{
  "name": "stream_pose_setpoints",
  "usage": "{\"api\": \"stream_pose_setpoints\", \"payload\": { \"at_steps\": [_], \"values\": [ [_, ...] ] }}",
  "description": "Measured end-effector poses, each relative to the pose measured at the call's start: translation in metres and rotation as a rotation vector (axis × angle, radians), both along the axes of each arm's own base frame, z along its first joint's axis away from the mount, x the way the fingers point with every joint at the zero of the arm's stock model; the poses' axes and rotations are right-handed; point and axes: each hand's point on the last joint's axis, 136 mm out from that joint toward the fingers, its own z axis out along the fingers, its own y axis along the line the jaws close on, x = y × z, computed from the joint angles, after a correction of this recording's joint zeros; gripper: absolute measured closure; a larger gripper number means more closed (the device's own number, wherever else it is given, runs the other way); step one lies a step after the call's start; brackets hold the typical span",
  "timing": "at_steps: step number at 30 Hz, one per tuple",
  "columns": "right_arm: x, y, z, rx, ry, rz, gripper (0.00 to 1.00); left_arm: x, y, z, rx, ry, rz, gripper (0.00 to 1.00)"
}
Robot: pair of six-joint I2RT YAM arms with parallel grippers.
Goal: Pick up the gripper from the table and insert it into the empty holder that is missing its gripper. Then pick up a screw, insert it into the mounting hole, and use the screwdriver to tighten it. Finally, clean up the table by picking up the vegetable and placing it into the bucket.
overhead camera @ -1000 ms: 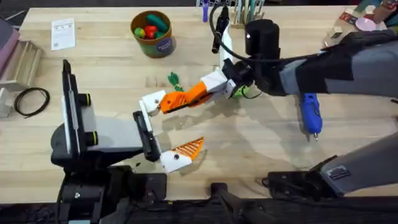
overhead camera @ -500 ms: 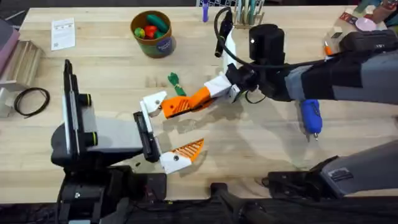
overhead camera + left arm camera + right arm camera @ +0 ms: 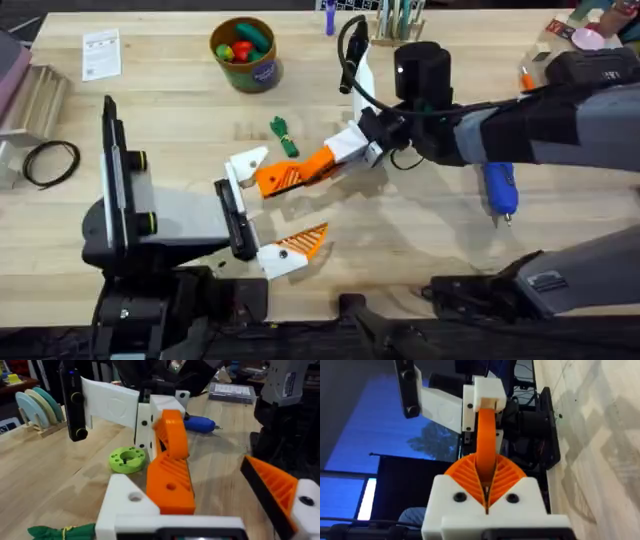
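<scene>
The right arm reaches across the middle of the worktop (image 3: 180, 120) from the right side, its forearm lying low and nearly level, and its right hand (image 3: 318, 166) is closed tight on one orange gripper (image 3: 285, 176), which sticks out past the pads toward the holder (image 3: 246, 162). In the right wrist view the two orange ribbed pads (image 3: 507, 474) meet around the thin edge of that gripper, whose far tip sits at the white holder block; whether it is seated inside cannot be told. The left arm rests at the near left, forearm flat, and its left hand (image 3: 275, 225) stands wide apart, holding nothing: one finger carries an orange pad (image 3: 303, 239), the other is the bare white holder. Relative to the holder, the one dark green vegetable (image 3: 284, 133) lies just beyond it and slightly right, and one brown bucket (image 3: 247, 55) stands farther back (red, yellow and green toys show inside). One blue screwdriver (image 3: 499, 183) lies well to the holder's right, under the right forearm's edge, and one lime-green disc (image 3: 127, 458) sits behind the held gripper in the left wrist view.
</scene>
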Motion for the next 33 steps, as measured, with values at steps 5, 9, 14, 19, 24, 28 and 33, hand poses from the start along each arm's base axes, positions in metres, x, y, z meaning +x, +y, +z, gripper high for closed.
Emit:
{"api": "stream_pose_setpoints", "payload": {
  "at_steps": [5, 9, 14, 19, 24, 28, 33],
  "values": [
    [0.0, 0.0, 0.0, 0.003, -0.005, 0.0, 0.993, 0.0, 0.0, 0.0, 0.0, 0.0, 0.0, 0.014],
    [0.0, 0.0, 0.0, 0.003, -0.005, 0.0, 0.993, 0.0, 0.0, 0.0, 0.0, 0.0, 0.0, 0.014],
    [0.0001, 0.0, 0.0, 0.002, -0.005, 0.0, 0.993, 0.0, 0.0, 0.0, 0.0, 0.0, 0.0, 0.013],
    [0.0002, 0.0002, -0.0005, 0.0, 0.0, 0.0, 0.993, 0.0001, 0.0, 0.0, 0.0, 0.0, 0.0, 0.014],
    [0.0041, 0.0023, 0.0014, 0.002, -0.004, 0.0, 0.993, 0.0001, 0.0, 0.0, 0.0, -0.001, 0.0, 0.014],
    [0.0059, 0.0033, 0.0038, 0.0, -0.001, -0.001, 0.993, 0.0005, 0.0002, 0.0001, 0.001, -0.002, 0.003, 0.014],
    [0.0095, 0.0088, 0.0059, -0.005, 0.011, 0.01, 0.993, 0.0021, 0.0008, 0.0001, 0.002, -0.004, 0.013, 0.014]
  ]
}}
